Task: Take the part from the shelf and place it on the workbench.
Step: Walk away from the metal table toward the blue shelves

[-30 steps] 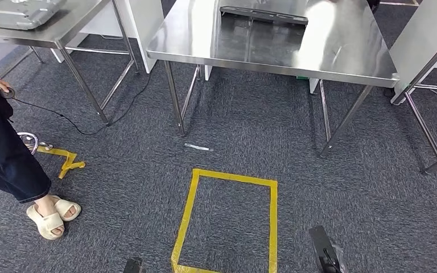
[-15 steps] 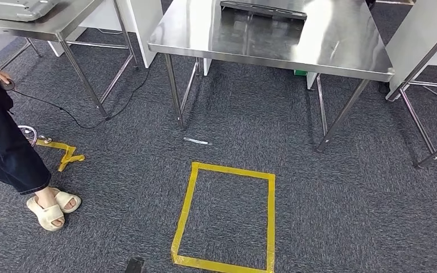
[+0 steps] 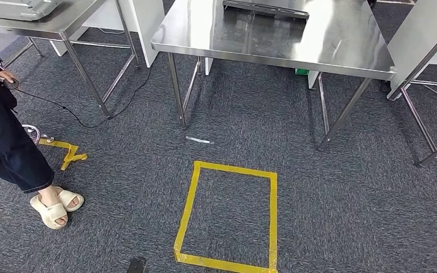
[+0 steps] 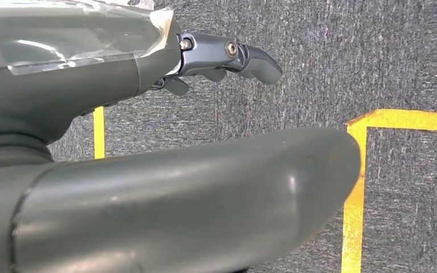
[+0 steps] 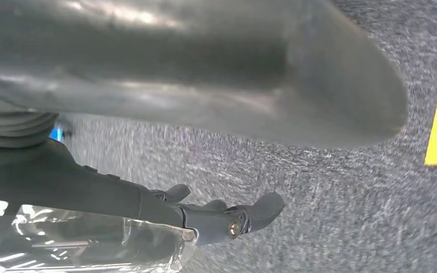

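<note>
This looks like a workshop or robot test lab. A stainless-steel bench (image 3: 273,42) on thin metal legs stands ahead, with a second steel bench (image 3: 45,23) at the far left. The floor is grey carpet (image 3: 341,193) marked with a yellow tape square (image 3: 227,219), and a black cable (image 3: 74,111) trails across it.

The square outline of yellow tape (image 3: 227,219) lies on the grey carpet (image 3: 341,199). Beyond it stands the stainless steel workbench (image 3: 341,40), a flat dark tray (image 3: 264,8) on its far side. Left of the outline stands a person in pale sandals (image 3: 54,206).
</note>
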Controlling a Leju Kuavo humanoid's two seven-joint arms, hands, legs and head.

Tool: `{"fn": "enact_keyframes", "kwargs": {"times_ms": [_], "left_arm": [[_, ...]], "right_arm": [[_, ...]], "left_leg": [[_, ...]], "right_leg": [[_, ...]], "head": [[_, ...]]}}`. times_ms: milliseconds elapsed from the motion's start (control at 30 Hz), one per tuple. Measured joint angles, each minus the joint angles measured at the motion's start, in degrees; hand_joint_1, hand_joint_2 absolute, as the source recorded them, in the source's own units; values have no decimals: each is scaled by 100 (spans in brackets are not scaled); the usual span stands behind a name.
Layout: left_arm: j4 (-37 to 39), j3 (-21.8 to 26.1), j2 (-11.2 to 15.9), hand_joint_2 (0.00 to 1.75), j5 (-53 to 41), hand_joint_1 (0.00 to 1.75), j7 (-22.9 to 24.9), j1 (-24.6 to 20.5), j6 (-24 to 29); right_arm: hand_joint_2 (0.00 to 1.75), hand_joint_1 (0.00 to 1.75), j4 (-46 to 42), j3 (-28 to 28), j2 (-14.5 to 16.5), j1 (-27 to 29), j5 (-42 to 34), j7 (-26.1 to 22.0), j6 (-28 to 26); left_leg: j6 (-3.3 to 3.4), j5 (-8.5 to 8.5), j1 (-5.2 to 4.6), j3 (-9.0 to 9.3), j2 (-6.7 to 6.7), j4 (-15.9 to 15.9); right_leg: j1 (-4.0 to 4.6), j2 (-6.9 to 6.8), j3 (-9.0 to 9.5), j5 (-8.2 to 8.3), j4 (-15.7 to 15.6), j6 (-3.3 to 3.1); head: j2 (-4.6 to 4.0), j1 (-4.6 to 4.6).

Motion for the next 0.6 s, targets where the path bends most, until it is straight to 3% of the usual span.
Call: {"fn": "enact_keyframes", "kwargs": {"times_ms": [67, 167, 200, 233, 267, 333, 367, 433, 500, 533, 600], "left_arm": [[-8, 14, -8, 0, -1, 0, -19, 0, 20], [-11, 42, -27, 0, -1, 0, -43, 10, 30], [-11, 50, -32, 0, 0, 0, -44, 14, 30], [-10, 57, -35, 0, 0, 0, -45, 16, 30], [-10, 64, -38, 0, 1, 0, -45, 17, 29], [-10, 71, -42, 0, 0, 0, -45, 16, 29], [-11, 77, -38, 0, 0, 0, -46, 15, 30], [-11, 90, -31, 0, -1, 0, -49, 13, 31], [-15, 106, -36, 0, -1, 0, -52, 11, 31], [-19, 114, -38, 0, -1, 0, -52, 10, 31], [-27, 124, -41, 0, -4, 0, -53, 12, 31]], "right_arm": [[0, 0, 2, -140, 4, 1, -65, -37, -37], [0, 0, 2, -295, 5, 5, -92, -50, -71], [0, 0, 3, -330, 5, 14, -94, -50, -75], [0, 0, 3, -361, 4, 23, -94, -50, -77], [0, 0, 4, -388, 3, 31, -94, -50, -78], [0, 0, 4, -430, 6, 23, -94, -50, -80], [0, 0, 4, -442, 19, 11, -96, -50, -82], [0, 0, 5, -467, 48, -13, -104, -50, -91], [0, 0, 7, -497, 53, -18, -113, -50, -99], [0, 0, 7, -509, 55, -17, -115, -50, -100], [0, 0, 7, -539, 57, -20, -122, -50, -105]], "left_leg": [[58, 80, 58, 35, 53, -117], [65, 121, 89, 21, 167, -169], [52, 125, 94, 9, 208, -168], [28, 128, 106, 0, 248, -164], [-6, 127, 129, -7, 288, -155], [-111, 95, 167, -21, 365, -91], [-174, 64, 176, -28, 402, -41], [-277, 20, 165, -29, 467, 21], [-340, 4, 192, -13, 507, 28], [-366, -47, 217, -22, 455, 67], [-393, -364, 242, -186, 231, 469]], "right_leg": [[10, 12, -108, -127, 194, -3], [-16, 11, -589, -600, 1248, -62], [-39, 9, -706, -687, 1522, -43], [-66, 1, -718, -686, 1583, 5], [-97, -18, -607, -596, 1401, 76], [-160, -175, -170, -330, 622, 232], [-170, -245, -11, -243, 311, 255], [-156, -289, 71, -225, 135, 174], [-138, -184, 34, -220, 179, 36], [-137, -136, 19, -211, 187, -17], [-129, -41, 7, -172, 186, -116]], "head": [[-1, 19], [-1, 53], [-1, 52], [-1, 51], [-1, 53], [0, 60], [0, 74], [0, 77], [0, 55], [0, 43], [0, 18]]}}
